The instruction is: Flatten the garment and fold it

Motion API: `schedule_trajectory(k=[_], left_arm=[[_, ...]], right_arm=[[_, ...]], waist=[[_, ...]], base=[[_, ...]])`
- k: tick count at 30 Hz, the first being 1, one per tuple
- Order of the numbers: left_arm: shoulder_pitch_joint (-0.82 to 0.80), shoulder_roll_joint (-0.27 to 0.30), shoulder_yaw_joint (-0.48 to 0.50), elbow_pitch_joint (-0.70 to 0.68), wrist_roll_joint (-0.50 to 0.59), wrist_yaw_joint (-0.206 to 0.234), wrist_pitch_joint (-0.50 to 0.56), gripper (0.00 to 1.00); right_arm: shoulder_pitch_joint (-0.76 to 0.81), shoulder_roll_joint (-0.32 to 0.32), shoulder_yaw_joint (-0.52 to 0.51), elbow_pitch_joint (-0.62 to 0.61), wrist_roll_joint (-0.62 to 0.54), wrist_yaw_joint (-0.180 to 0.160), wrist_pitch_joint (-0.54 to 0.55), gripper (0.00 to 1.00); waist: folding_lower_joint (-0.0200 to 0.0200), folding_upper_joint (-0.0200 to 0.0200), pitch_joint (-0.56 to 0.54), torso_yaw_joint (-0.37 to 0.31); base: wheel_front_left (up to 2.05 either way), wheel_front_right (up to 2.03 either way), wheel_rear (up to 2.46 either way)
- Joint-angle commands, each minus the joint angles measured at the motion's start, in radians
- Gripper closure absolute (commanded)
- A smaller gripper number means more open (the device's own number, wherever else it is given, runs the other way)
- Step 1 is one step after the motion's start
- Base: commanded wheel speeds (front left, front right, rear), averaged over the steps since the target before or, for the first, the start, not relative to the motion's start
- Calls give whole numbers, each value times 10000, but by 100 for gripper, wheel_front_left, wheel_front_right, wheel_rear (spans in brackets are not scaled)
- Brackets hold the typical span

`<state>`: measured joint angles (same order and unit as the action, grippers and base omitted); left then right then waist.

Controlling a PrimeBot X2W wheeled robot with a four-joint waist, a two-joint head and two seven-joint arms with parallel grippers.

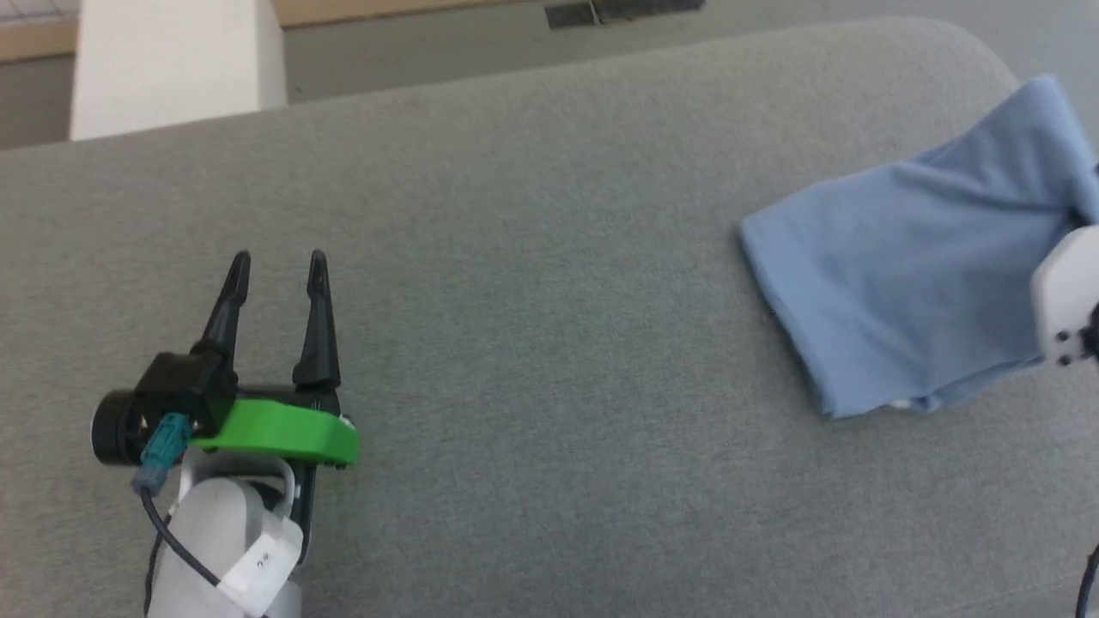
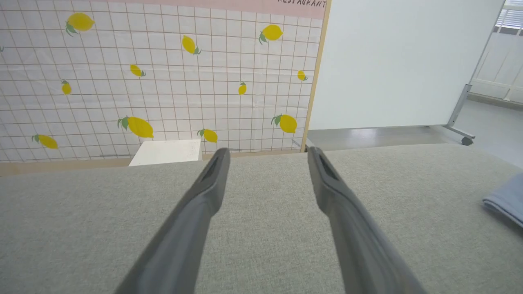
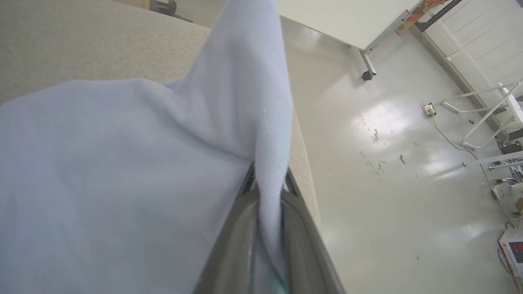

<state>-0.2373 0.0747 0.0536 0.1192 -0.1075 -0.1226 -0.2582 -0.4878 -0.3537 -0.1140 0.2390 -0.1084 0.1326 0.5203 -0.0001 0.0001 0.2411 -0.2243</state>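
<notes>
1. Currently the garment (image 1: 910, 283) lies folded in flat layers at the far right of the grey padded surface (image 1: 532, 257), close to its right edge. In the right wrist view one fold rises in a peak, with the floor (image 3: 388, 183) just beyond that edge.
2. The right gripper (image 3: 269, 179) has its jaws pressed together on a fold of the light blue cloth, pinching it. In the head view its pale wrist housing (image 1: 1065, 296) sits at the garment's right side.
3. The left gripper (image 1: 279, 257) hovers at the near left, well apart from the garment, jaws spread with nothing between them.
4. The step in hand looks like folding the already flattened garment. The fold should go left, toward the bare middle, because cloth this near the edge could slide to the floor.
5. The pinch may hold more than one layer. A slow lift would help keep the layers together.
6. The right gripper should then go on folding the cloth, while the left stays clear.
7. Writing: the word RESTAURANT (image 2: 302, 2) reads at the top of the left wrist view, cut by the frame, above a lemon-patterned panel (image 2: 163, 81). A white tag (image 1: 262, 562) on the left forearm bears marks too small to read. Red digits on a device (image 3: 515, 249) are too blurred to read. No lettering can be made out on the garment.
</notes>
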Motion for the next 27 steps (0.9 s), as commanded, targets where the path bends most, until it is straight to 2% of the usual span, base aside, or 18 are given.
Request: schedule_trajectory(k=[1, 10, 17, 18, 19, 20, 27], left_arm=[[-255, 144, -11, -64, 69, -39, -36, 0], [-859, 512, -267, -68, 136, -51, -35, 0], [-924, 588, -335, -18, 86, -6, -36, 0], [-901, 571, -345, 5, 71, 7, -36, 0], [-878, 554, -353, 29, 57, 16, -36, 0], [-846, 526, -357, 56, 28, 25, -36, 0], [-432, 275, -398, 302, -182, 61, -36, 0]], right_arm=[[-380, -75, -192, 189, -206, -19, -289, 100], [-1667, -103, -1742, 1832, -1578, -19, -1730, 100], [-2137, 147, -2952, 2850, -2556, -19, -2420, 100], [-2170, 187, -3144, 2975, -2653, -19, -2525, 67], [-2186, 218, -3292, 3050, -2730, -19, -2636, 47], [-2212, 263, -3519, 3125, -2802, -19, -2759, 0], [-1881, 521, -4336, 3137, -2711, -19, -3582, 0]], waist=[[1, -1, 892, -608], [1, -1, 1791, -343], [1, -1, 1855, 66], [1, -1, 1793, 125], [1, -1, 1715, 176], [1, -1, 1602, 239], [1, -1, 388, 709]], base=[[0, 0, 0], [0, 0, 0], [0, 0, 0], [0, 0, 0], [0, 0, 0], [0, 0, 0], [0, 0, 0]])
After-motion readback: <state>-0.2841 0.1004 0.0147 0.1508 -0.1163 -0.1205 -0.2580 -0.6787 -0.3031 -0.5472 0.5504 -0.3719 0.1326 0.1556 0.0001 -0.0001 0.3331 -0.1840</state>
